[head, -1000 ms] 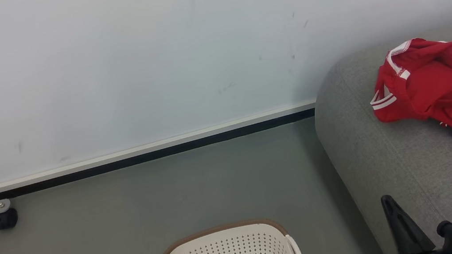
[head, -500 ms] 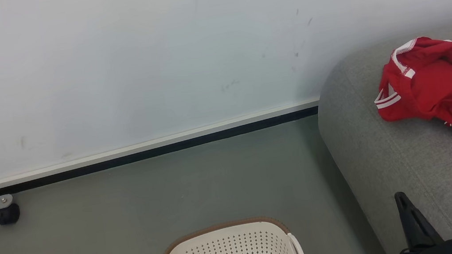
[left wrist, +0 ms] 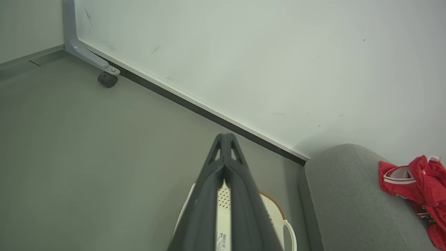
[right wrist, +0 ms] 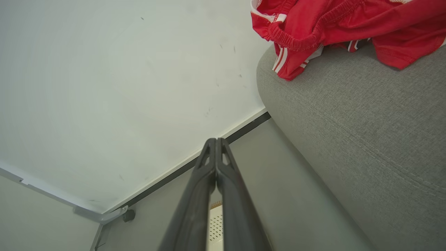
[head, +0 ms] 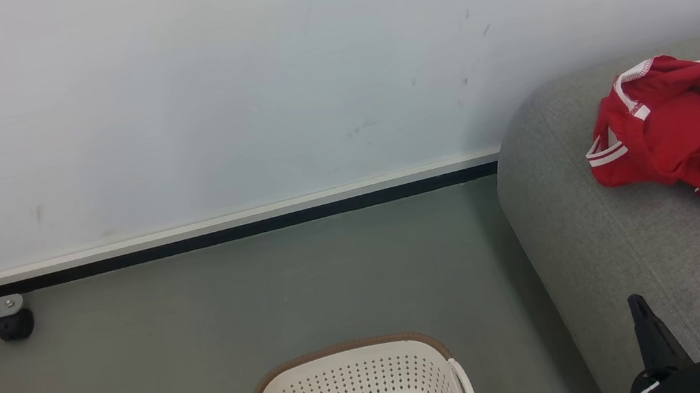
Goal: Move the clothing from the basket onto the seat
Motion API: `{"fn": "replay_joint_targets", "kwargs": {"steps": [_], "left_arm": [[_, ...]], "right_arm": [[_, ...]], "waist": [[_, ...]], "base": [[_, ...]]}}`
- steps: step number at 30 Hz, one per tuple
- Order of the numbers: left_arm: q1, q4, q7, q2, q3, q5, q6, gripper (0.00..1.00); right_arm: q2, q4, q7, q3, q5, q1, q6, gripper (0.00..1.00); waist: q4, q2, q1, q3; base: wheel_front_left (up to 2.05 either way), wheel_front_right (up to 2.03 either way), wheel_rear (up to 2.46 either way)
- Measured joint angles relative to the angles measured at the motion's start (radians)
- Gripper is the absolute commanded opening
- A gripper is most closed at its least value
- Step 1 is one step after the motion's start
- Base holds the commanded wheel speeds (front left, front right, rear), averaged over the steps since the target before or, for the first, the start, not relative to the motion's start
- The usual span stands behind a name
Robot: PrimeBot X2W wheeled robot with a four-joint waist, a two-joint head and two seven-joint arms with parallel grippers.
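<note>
My left hand (left wrist: 225, 138) is closed, its two dark fingers meeting at the tips with nothing between them. In the left wrist view it points over the basket (head: 355, 390) toward the wall (head: 203, 93). In the head view just its tip pokes up at the bottom left, over the floor (head: 169, 334) and apart from the basket.

My right hand (right wrist: 216, 142) is closed too, fingers pressed flat together and holding nothing. In the head view it rises at the lower right, over the near part of the seat (head: 593, 243).

The clothing (head: 689, 146) lies crumpled on top of the seat, near its far rounded corner by the wall, and runs off the right side of the head view. White stripe trim shows along its left folds, and in the right wrist view a gathered waistband edge faces me. Neither hand touches it.

The basket stands on the floor just left of the seat, well short of the wall, cut off by the bottom of the head view. I see its brown rim, perforated sides and one white handle on each side.

At far left, a grey bar ends in a black caster (head: 15, 325) beside the baseboard (head: 257, 227).
</note>
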Motion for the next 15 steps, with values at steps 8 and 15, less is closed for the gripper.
{"fn": "replay_joint_targets", "kwargs": {"steps": [8,15], "left_arm": [[-0.034,0.019,0.029,-0.012,0.016,-0.108,-0.017,0.0],[-0.065,0.042,0.054,-0.027,0.023,-0.189,-0.034,0.0]], "right_arm": [[0.011,0.013,0.032,-0.041,0.102,-0.017,0.02,0.0],[0.023,0.031,0.058,-0.077,0.188,-0.018,0.038,0.0]], "waist": [[0.005,0.0,0.0,0.003],[0.01,0.0,0.0,0.006]], "base": [[0.0,0.0,0.0],[0.0,0.0,0.0]]}}
